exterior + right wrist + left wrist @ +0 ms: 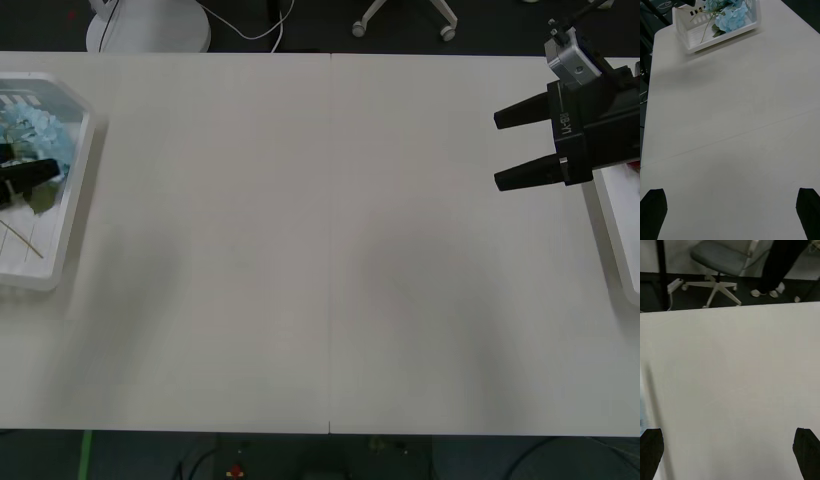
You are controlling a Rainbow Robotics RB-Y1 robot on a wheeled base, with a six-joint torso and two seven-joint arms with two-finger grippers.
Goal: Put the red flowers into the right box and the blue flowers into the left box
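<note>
The blue flowers (38, 135) lie in the left box (70, 215) at the table's left edge; both also appear far off, the blue flowers (732, 15) inside the left box (720, 35). My left gripper (30, 180) hovers over that box, open and holding nothing, its black fingers (651, 450) wide apart above bare table. By the right box (615, 240), my right gripper (497, 152) hangs open and empty, pointing toward the table's middle. A sliver of red (633, 170) shows in the right box behind the gripper; the red flowers are otherwise hidden.
A white table (330, 250) with a centre seam spans the view between the boxes. Behind its far edge stand an office chair (720, 262) and a person's legs (778, 266). Cables lie on the dark floor.
</note>
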